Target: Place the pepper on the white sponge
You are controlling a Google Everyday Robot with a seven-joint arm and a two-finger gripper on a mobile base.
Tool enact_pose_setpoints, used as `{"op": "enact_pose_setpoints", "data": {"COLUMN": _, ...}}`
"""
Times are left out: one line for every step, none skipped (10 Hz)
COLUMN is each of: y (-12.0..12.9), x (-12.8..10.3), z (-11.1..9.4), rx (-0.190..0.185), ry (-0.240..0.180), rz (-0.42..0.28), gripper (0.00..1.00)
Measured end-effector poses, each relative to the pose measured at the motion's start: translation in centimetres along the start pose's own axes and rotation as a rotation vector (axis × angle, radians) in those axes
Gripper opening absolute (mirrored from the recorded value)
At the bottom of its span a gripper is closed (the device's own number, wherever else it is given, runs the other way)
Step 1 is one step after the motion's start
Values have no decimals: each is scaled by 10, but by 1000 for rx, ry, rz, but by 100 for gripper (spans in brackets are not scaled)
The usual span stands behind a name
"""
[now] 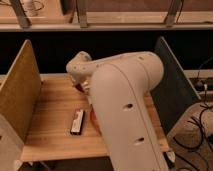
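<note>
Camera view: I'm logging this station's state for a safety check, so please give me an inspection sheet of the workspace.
surface: wooden table, light planks.
job's things: pepper, probably the dark red bit by the wrist; white sponge not seen.
clutter: black-and-white bar; orange edge beside the arm.
grippers: gripper hidden behind the arm, over the table's far middle; shut.
cables: black cables at right.
surroundings: tan panel left, dark panel right.

Single white arm [125, 112] filled centre of frame, its thick link running from lower right up toward upper left. Rounded wrist joint [79, 65] sat left of centre, bent downward. Below it the gripper [84, 89], mostly hidden behind the link, pointed down, jaws closed together.
</note>
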Motion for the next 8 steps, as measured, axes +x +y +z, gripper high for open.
{"op": "enact_pose_setpoints", "data": {"y": -28, "x": 1, "z": -11, "rx": 32, "ry": -19, "rz": 46, "gripper": 0}}
{"op": "enact_pose_setpoints", "data": {"y": -51, "x": 3, "z": -21, "rx": 58, "ry": -31, "rz": 85, "gripper": 0}}
{"op": "enact_pose_setpoints", "data": {"y": -65, "x": 6, "z": -26, "rx": 74, "ry": -37, "rz": 110, "gripper": 0}}
{"op": "enact_pose_setpoints", "data": {"y": -76, "x": 11, "z": -30, "rx": 89, "ry": -39, "rz": 135, "gripper": 0}}
{"op": "enact_pose_setpoints", "data": {"y": -89, "x": 20, "z": -31, "rx": 105, "ry": -34, "rz": 168, "gripper": 0}}
{"op": "enact_pose_setpoints", "data": {"y": -94, "x": 27, "z": -29, "rx": 115, "ry": -23, "rz": 188, "gripper": 0}}
{"op": "enact_pose_setpoints", "data": {"y": -97, "x": 33, "z": -25, "rx": 122, "ry": -8, "rz": 205, "gripper": 0}}
{"op": "enact_pose_setpoints", "data": {"y": -99, "x": 39, "z": -21, "rx": 138, "ry": 8, "rz": 224, "gripper": 0}}
